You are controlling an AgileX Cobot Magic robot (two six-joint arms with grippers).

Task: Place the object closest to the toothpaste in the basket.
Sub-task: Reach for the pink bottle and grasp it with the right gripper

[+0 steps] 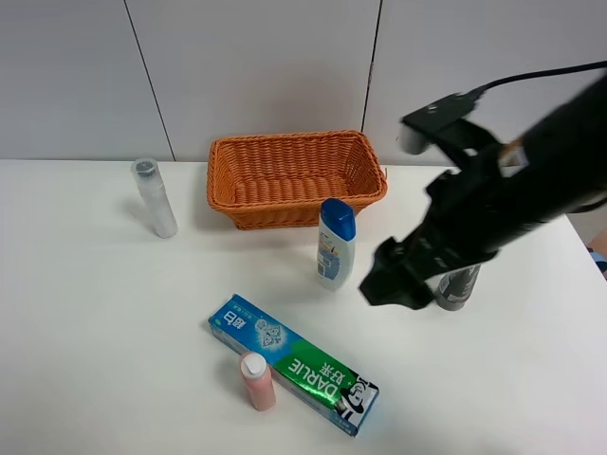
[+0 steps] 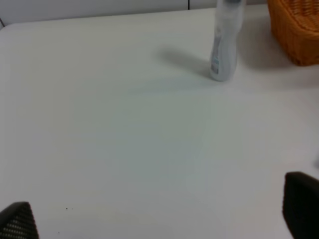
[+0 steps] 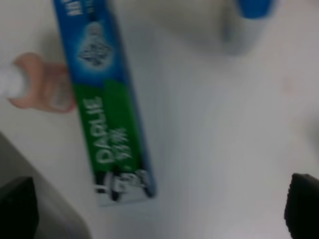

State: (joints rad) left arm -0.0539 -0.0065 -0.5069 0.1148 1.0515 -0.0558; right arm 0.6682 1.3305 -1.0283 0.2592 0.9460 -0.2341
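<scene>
The blue and green Darlie toothpaste box [image 1: 292,364] lies flat near the table's front. A small pink bottle [image 1: 257,379] with a white cap lies right against its front side. Both show blurred in the right wrist view: the box [image 3: 102,99] and the pink bottle [image 3: 42,82]. The orange wicker basket [image 1: 296,176] stands at the back and looks empty. My right gripper [image 1: 391,278] hovers above the table, right of and behind the box, open and empty [image 3: 159,214]. My left gripper [image 2: 159,219] is open and empty and is out of the high view.
A white bottle with a blue cap [image 1: 335,244] stands in front of the basket, close to my right gripper. A clear bottle [image 1: 155,197] stands at the back left and also shows in the left wrist view [image 2: 225,45]. A grey container [image 1: 457,286] stands behind the right arm.
</scene>
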